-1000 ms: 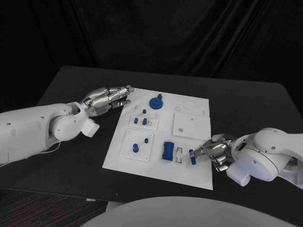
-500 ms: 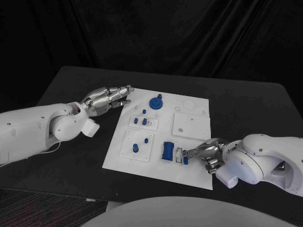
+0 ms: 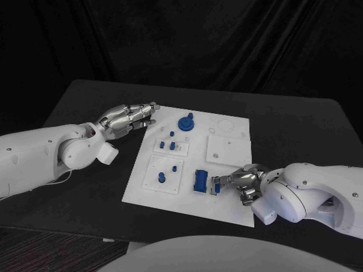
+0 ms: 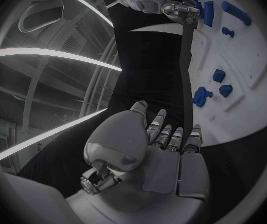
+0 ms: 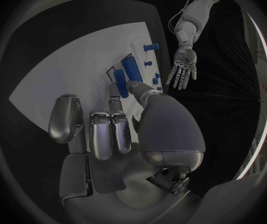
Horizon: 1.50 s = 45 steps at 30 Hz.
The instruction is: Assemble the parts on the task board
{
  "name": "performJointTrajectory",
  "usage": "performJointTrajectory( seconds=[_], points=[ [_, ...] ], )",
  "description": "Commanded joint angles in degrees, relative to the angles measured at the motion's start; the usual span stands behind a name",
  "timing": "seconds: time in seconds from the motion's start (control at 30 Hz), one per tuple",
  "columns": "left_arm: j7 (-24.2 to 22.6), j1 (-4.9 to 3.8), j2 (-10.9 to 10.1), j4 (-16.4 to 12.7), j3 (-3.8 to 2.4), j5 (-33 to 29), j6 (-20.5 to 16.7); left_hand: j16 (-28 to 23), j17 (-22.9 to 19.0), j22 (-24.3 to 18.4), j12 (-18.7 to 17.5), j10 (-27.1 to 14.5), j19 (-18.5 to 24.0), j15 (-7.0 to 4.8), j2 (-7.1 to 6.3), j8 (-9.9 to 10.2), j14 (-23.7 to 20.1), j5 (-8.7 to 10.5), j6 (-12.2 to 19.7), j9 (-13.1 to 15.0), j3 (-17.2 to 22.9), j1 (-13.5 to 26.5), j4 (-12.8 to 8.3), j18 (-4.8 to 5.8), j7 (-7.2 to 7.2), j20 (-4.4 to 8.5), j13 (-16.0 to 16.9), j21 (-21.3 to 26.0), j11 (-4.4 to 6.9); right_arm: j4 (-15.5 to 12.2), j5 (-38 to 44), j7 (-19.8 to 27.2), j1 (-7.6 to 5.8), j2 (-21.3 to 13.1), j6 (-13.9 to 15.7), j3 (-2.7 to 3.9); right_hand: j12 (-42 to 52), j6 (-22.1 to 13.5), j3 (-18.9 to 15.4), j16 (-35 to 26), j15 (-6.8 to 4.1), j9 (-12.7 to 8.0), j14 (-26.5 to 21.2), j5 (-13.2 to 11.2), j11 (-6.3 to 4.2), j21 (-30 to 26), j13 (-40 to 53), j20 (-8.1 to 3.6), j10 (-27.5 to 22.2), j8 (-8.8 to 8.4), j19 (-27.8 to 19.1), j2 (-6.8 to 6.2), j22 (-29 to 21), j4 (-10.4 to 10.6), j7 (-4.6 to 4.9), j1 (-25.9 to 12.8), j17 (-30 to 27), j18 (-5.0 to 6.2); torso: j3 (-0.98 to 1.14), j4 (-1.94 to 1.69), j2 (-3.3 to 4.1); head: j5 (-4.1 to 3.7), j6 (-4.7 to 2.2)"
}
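**A:** Right robot hand is down at the near right part of the board, pinching a small blue peg at its fingertips. The peg sits just right of the long blue block, over the narrow slot there. Wrist cam shows the same peg between thumb and a finger, other fingers curled in.

**B:** And the left one?

**A:** Left robot hand is at the board's far left corner, fingers stretched out together toward the edge, nothing in it. The tips don't touch the board or the table. From the right wrist cam it looks flat and spread.

**B:** How many parts total?

**A:** From the head cam: one round knob near the far edge, one tiny piece just below it, two little pegs standing in the small plate, two more pieces on the left plate, one block, and the peg being held. So eight blue bits as far as I can count, though the small ones are hard to separate. One board, two hands.
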State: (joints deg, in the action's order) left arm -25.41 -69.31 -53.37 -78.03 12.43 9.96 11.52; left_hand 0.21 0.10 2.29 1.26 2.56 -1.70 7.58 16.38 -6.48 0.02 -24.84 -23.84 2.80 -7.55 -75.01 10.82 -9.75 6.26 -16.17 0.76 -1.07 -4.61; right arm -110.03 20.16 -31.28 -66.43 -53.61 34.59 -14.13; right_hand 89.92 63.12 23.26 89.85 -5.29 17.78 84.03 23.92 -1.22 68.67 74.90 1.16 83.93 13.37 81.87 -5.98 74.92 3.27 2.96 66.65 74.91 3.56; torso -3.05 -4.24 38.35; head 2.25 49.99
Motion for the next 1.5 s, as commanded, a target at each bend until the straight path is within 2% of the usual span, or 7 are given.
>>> performJointTrajectory(
  seconds=[0.03, 0.47, 0.87, 0.93, 1.03, 1.13, 1.5],
  points=[
    [-1.06, 0.05, 0.09, -0.07, -0.06, -0.42, 0.01, -0.21, -0.10, 0.01, 0.32, 0.09, -0.33, 0.25, -0.03, 0.18, -0.02, -0.32, 0.30, -0.04, -0.10, -0.11, -0.37, -0.58, 0.09, -0.02, 0.08, -0.18, -0.18, -0.15, 1.51, 0.18, 0.43, 0.15, 2.07, -0.01, 0.08, -0.63, -0.55, -0.39, 0.13, -0.12, 5.70, 0.15, 0.33, -0.51, 15.10, 0.08, 6.07, 0.20, -0.44, 0.61, 9.00, -0.09, 0.21, -0.05, 13.84, 0.99, 0.05, 0.00, 0.00, 0.06, 0.01],
    [-0.78, 0.05, 0.12, 0.10, -0.06, -0.42, 0.34, -0.21, -0.10, 0.00, 0.32, 0.08, -0.33, 0.26, 0.01, 0.11, -0.02, -0.33, 0.06, 0.00, -0.09, -0.07, -0.39, -0.58, 0.13, -0.03, 0.08, -0.18, -0.20, -0.16, 2.79, -2.07, 1.21, 0.18, 0.68, -0.01, 0.08, -1.18, -1.18, -0.49, 0.40, -0.10, 5.65, -0.10, 0.40, -1.24, 15.10, 0.27, 6.07, 0.16, -0.78, 0.78, 8.79, -0.22, 0.31, -0.09, 13.60, 1.11, 0.04, -0.01, 0.00, 0.21, 0.01],
    [-0.67, 0.05, 0.28, 0.28, -0.06, -0.42, 0.64, -0.21, -0.10, 0.00, 0.32, 0.08, -0.33, 0.26, 0.01, 0.11, -0.02, -0.33, 0.06, 0.00, -0.09, -0.07, -0.39, -0.58, 0.13, -0.03, 0.08, -0.18, -0.20, -0.30, 3.24, -2.75, 1.32, 0.11, 0.07, -0.01, 0.08, -1.50, -2.92, -0.54, 0.67, 0.14, 5.62, -2.20, 0.39, -1.47, 15.10, 0.59, 6.07, 0.59, -0.92, 1.12, 8.72, 0.08, 0.31, -0.82, 13.50, 1.17, 0.05, 0.01, 0.00, 0.27, 0.01],
    [-0.66, 0.05, 0.30, 0.29, -0.06, -0.42, 0.68, -0.21, -0.10, 0.00, 0.32, 0.08, -0.33, 0.26, 0.01, 0.11, -0.02, -0.33, 0.06, 0.00, -0.09, -0.07, -0.39, -0.58, 0.13, -0.03, 0.08, -0.18, -0.20, -0.26, 3.25, -2.87, 1.34, 0.19, -0.31, -0.01, 0.08, -2.09, -4.15, -0.63, 0.95, 0.11, 5.58, -5.27, 0.44, -1.95, 15.10, 0.84, 6.07, 0.55, -1.13, 1.21, 8.58, 0.61, 0.44, -1.53, 13.28, 1.26, 0.05, 0.01, -0.01, 0.28, 0.01],
    [-0.66, 0.06, 0.35, 0.31, -0.06, -0.42, 0.75, -0.21, -0.10, -0.01, 0.30, 0.05, -0.34, 0.31, 0.05, 0.07, -0.02, -0.33, -0.02, 0.03, -0.06, -0.02, -0.41, -0.58, 0.16, -0.04, 0.07, -0.18, -0.21, -0.17, 3.26, -2.91, 1.37, 0.31, -0.73, -0.01, 0.08, -2.27, -4.71, -0.64, 1.01, 0.11, 5.57, -6.12, 0.51, -2.12, 15.10, 0.91, 6.07, 0.57, -1.20, 1.18, 8.54, 0.78, 0.51, -1.73, 13.26, 1.30, 0.04, 0.02, 0.00, 0.31, 0.01],
    [-0.67, 0.06, 0.37, 0.31, -0.06, -0.42, 0.78, -0.21, -0.10, -0.01, 0.30, 0.05, -0.34, 0.31, 0.05, 0.07, -0.02, -0.33, -0.02, 0.03, -0.06, -0.02, -0.41, -0.58, 0.16, -0.04, 0.07, -0.18, -0.21, -0.10, 3.28, -2.55, 1.41, 0.38, -0.78, -0.01, 0.08, -2.38, -6.16, -0.66, 1.06, 0.20, 5.55, -3.59, 0.54, -2.26, 15.10, 1.01, 6.07, 0.82, -1.28, 1.41, 8.50, 0.78, 0.49, -1.49, 13.20, 1.34, 0.05, 0.01, 0.02, 0.43, 0.01],
    [-0.59, 0.06, 0.44, 0.43, -0.06, -0.42, 1.01, -0.21, -0.10, 0.00, 0.29, 0.04, -0.35, 0.37, 0.10, 0.06, -0.02, -0.34, -0.02, 0.04, -0.02, 0.00, -0.43, -0.58, 0.17, -0.05, 0.07, -0.18, -0.21, -0.54, 8.68, -1.06, 1.61, 0.28, -1.00, -0.01, 0.08, -2.70, -6.85, -0.76, 1.06, 0.26, 5.50, -3.29, 0.54, -2.68, 15.10, 1.03, 6.07, 0.92, -1.49, 1.61, 8.40, 0.30, 0.53, -0.61, 12.99, 1.42, 0.04, -0.05, 0.05, 0.33, 0.01]
  ],
)
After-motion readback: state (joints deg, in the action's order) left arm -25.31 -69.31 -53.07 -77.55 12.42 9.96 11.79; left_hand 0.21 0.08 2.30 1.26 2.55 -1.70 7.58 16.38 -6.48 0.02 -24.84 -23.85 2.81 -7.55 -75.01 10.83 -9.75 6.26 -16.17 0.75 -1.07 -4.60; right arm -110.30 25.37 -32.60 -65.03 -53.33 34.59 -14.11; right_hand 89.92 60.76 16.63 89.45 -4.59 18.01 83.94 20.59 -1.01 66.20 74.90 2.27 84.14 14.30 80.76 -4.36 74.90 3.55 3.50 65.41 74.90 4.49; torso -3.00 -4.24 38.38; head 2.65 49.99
